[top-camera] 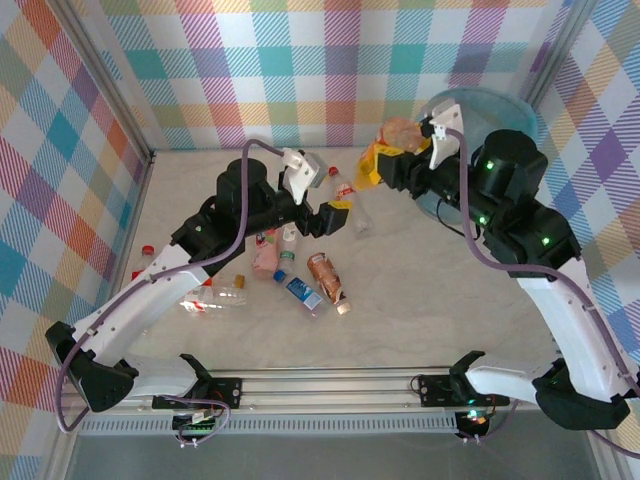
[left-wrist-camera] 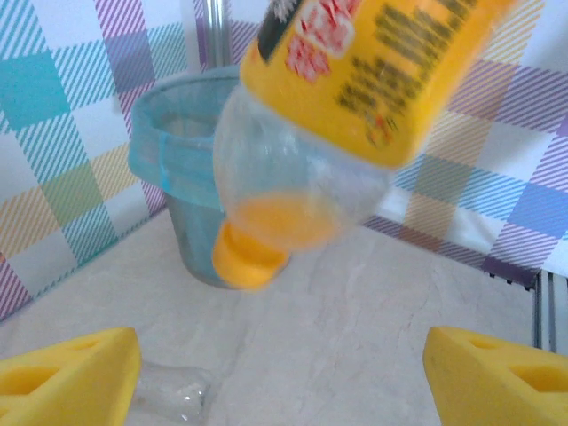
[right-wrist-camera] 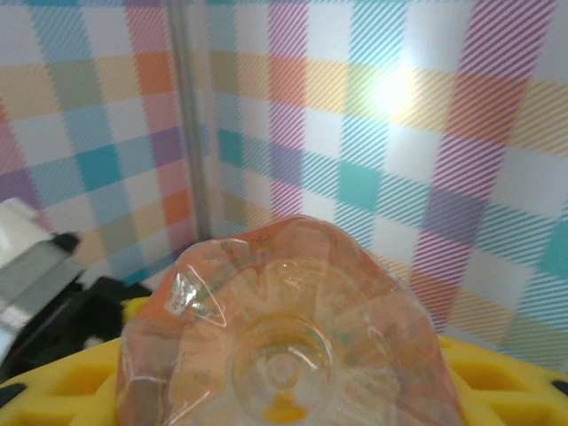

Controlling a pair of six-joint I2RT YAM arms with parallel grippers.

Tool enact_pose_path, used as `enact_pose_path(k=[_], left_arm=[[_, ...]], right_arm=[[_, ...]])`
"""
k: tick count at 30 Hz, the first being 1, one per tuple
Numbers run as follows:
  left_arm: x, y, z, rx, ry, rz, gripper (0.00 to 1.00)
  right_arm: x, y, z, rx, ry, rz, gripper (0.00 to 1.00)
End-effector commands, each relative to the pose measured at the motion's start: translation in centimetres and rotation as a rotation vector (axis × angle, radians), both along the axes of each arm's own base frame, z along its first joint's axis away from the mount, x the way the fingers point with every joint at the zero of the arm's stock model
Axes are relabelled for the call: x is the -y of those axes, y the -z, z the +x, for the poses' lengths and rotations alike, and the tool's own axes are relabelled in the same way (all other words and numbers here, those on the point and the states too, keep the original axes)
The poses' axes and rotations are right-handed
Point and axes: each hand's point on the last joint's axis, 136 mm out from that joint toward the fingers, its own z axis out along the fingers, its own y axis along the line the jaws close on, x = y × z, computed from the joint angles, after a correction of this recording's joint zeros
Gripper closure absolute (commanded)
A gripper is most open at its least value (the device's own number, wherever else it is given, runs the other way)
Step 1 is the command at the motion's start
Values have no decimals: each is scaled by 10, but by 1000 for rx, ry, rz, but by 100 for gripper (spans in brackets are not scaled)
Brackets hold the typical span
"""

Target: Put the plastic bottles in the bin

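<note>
Yellow label (left-wrist-camera: 377, 75) cropped at top; orange bottle (left-wrist-camera: 297, 191) masks part of bin (left-wrist-camera: 169, 155).

Pastel plaid walls (top-camera: 300, 70), pale marbled tabletop (top-camera: 440, 300)

Bottle (left-wrist-camera: 355, 106) label print looks illegible.

The surface (top-camera: 440, 290) holds bottles and a can between the two arms. Loose bottles (top-camera: 295, 270) crowd the middle left. The right arm (top-camera: 510, 200) and its orange bottle (top-camera: 385, 150) hang before the bin (top-camera: 495, 98), which stands near the corner walls (top-camera: 90, 120).
</note>
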Motion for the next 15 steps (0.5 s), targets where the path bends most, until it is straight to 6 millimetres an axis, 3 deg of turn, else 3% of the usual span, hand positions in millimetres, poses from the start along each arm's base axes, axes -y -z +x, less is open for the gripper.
enact_pose_path(k=[1, 3, 7, 10, 15], left_arm=[[3, -24, 1, 50, 2, -47, 17], [4, -21, 3, 37, 1, -42, 17], [8, -9, 8, -3, -7, -25, 17], [12, 4, 11, -39, -1, -4, 17], [19, 26, 15, -98, 8, 31, 18]], right_arm=[[33, -30, 24, 163, 214, -92, 50], [49, -35, 43, 190, 316, -136, 49], [93, -25, 88, 139, 479, -168, 50], [126, -8, 119, 74, 567, -152, 51], [159, 28, 164, -30, 672, -167, 51]])
